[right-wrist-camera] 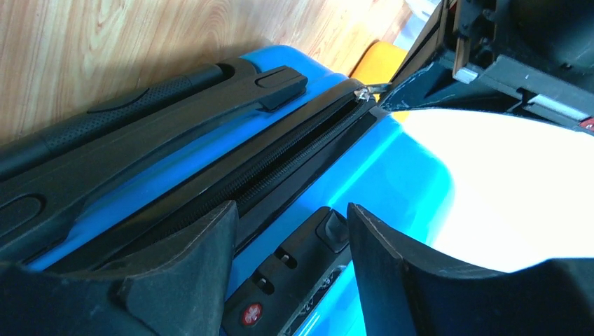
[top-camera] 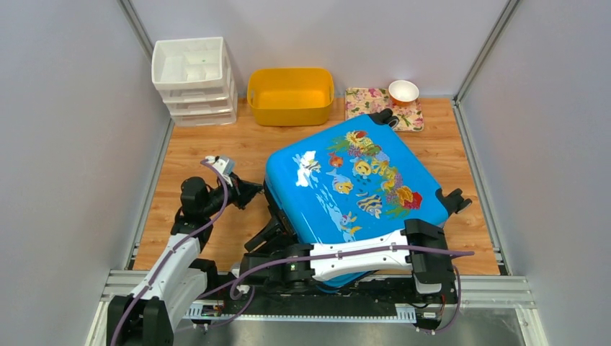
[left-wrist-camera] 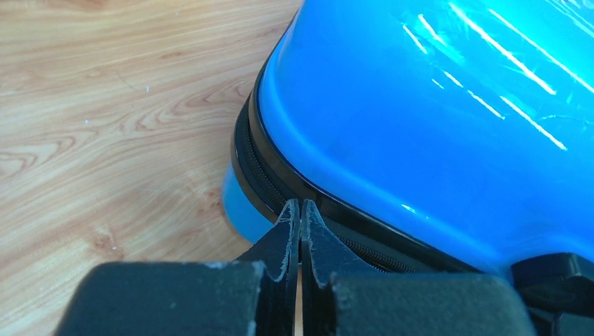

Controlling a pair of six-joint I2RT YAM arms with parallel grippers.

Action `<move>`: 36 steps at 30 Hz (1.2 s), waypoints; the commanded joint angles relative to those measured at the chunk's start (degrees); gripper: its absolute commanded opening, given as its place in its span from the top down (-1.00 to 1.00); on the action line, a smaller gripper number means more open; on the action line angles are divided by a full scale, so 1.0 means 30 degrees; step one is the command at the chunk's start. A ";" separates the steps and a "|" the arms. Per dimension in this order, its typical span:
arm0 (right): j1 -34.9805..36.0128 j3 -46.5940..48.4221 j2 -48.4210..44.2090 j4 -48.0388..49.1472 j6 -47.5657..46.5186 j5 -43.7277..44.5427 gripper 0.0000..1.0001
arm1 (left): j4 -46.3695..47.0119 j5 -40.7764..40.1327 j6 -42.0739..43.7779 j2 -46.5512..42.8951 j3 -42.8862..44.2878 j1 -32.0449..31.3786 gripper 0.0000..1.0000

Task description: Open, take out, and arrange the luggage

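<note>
Grainy wooden tabletop under glossy, rounded blue hard-shell luggage, black-trimmed

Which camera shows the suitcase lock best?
The right wrist view: the lock sits close up in the foreground. In the top view it's out of sight; the left wrist view shows only a corner of the suitcase.

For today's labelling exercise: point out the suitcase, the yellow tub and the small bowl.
suitcase (top-camera: 292, 198), top view, plain blue patch of its lid.
yellow tub (top-camera: 290, 115), top view, its front wall.
small bowl (top-camera: 403, 90), top view, its inside.
</note>
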 commanded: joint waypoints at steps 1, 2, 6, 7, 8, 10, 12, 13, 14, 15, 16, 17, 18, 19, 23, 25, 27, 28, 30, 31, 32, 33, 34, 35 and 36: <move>-0.0435 -0.0374 -0.3191 -0.2999 -0.0896 0.4370 -0.25 | -0.0725 0.0042 0.3505 0.0217 -0.0135 0.1019 1.00; -0.0435 -0.0636 -0.3340 -0.3149 -0.0750 0.4283 -0.24 | -0.0844 0.0682 0.4293 0.0305 -0.0077 0.1136 0.87; -0.0377 -0.1426 -0.3985 -0.3794 0.0100 0.3815 -0.21 | -0.1488 0.3407 0.7107 0.0686 0.0245 0.1635 0.13; -0.0406 -0.1604 -0.4073 -0.3853 0.0362 0.3727 -0.21 | -0.1606 0.4254 0.7519 0.0716 0.0304 0.2244 0.03; -0.0406 -0.1925 -0.4248 -0.3795 0.0394 0.3726 -0.21 | -0.1578 0.4669 0.8335 0.0832 0.0392 0.2395 -0.08; -0.0406 -0.2454 -0.4366 -0.3824 0.0598 0.3696 -0.22 | -0.1956 0.5692 0.9335 0.1037 0.0626 0.2950 -0.12; -0.0377 -0.2485 -0.4367 -0.4028 0.0862 0.3609 -0.21 | -0.2570 0.7009 1.1264 0.1301 0.1123 0.3187 -0.16; -0.0406 -0.2398 -0.4367 -0.4261 0.1008 0.3608 -0.20 | -0.4343 0.8351 1.2520 0.1331 0.1357 0.3159 -0.23; -0.0377 -0.2310 -0.4309 -0.4380 0.1300 0.3492 -0.21 | -0.4622 0.9060 1.4099 0.1360 0.1534 0.3158 -0.35; -0.0348 -0.2222 -0.4337 -0.4555 0.1390 0.3462 -0.20 | -0.4537 0.9474 1.4173 0.1448 0.1448 0.3187 -0.39; -0.0376 -0.2134 -0.4309 -0.4644 0.1448 0.3491 -0.19 | -0.3986 1.0000 1.3913 0.1535 0.1360 0.3130 -0.40; -0.0348 -0.2104 -0.4308 -0.4673 0.1507 0.3404 -0.19 | -0.3893 1.0266 1.3939 0.1913 0.1273 0.3013 -0.43; -0.0318 -0.2075 -0.4308 -0.4674 0.1508 0.3432 -0.19 | -0.3950 1.0240 1.4055 0.2120 0.1272 0.2780 -0.43; -0.0289 -0.2046 -0.4308 -0.4790 0.1566 0.3404 -0.19 | -0.3545 1.0007 1.4028 0.2325 0.1243 0.2604 -0.43; -0.0085 -0.1811 -0.4191 -0.5522 0.2327 0.3082 -0.18 | 0.0407 0.8632 1.2129 0.2795 -0.0187 0.1811 -0.40; 0.0004 -0.1869 -0.4220 -0.5640 0.2591 0.3023 -0.18 | 0.1840 0.7696 1.1890 0.2942 -0.0456 0.0641 -0.33; 0.0004 -0.1928 -0.4278 -0.5728 0.2679 0.2964 -0.17 | 0.2783 0.7604 1.1246 0.3381 -0.0749 0.0347 -0.26; 0.0033 -0.1957 -0.4308 -0.5757 0.2767 0.2964 -0.16 | 0.3397 0.7313 1.1099 0.3643 -0.0837 0.0027 -0.22; 0.0062 -0.1928 -0.4279 -0.5874 0.2884 0.2905 -0.16 | 0.3811 0.6931 1.1185 0.3821 -0.0983 -0.0384 -0.21; 0.0063 -0.1899 -0.4250 -0.6020 0.3030 0.2905 -0.16 | 0.4422 0.6552 1.0982 0.3908 -0.1129 -0.0676 -0.21; 0.0092 -0.1870 -0.4192 -0.6079 0.3089 0.2818 -0.15 | 0.4776 0.6519 1.0864 0.4025 -0.1160 -0.0795 -0.21; 0.0063 -0.1783 -0.4162 -0.6196 0.3206 0.2788 -0.15 | 0.4983 0.6432 1.0747 0.4085 -0.1160 -0.0913 -0.21; 0.0092 -0.1782 -0.4162 -0.6313 0.3265 0.2730 -0.15 | 0.5275 0.6373 1.0630 0.4317 -0.1102 -0.1059 -0.19; 0.0121 -0.1782 -0.4133 -0.6343 0.3294 0.2701 -0.15 | 0.5423 0.6401 1.0600 0.4436 -0.1101 -0.1263 -0.18; 0.0121 -0.1753 -0.4162 -0.6344 0.3324 0.2729 -0.15 | 0.5511 0.6489 1.0599 0.4553 -0.1101 -0.1352 -0.18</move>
